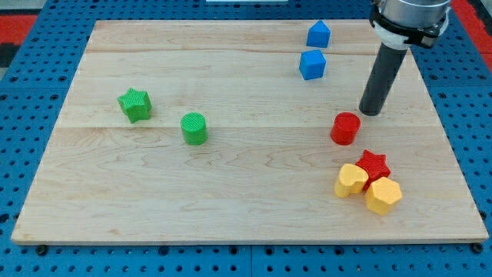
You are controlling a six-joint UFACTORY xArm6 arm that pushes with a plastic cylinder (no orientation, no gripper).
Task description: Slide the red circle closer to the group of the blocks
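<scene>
The red circle (346, 128) lies on the wooden board at the view's right. Just below it to the right sits a group of three blocks: a red star (374, 165), a yellow block (351, 181) and a yellow hexagon (383, 195), all touching. My tip (371, 112) stands on the board just above and to the right of the red circle, with a small gap between them.
A blue triangle block (318, 34) and a blue cube (312, 65) sit near the view's top, left of the rod. A green star (135, 105) and a green circle (194, 128) lie at the view's left. The board's right edge (450, 138) is close to the group.
</scene>
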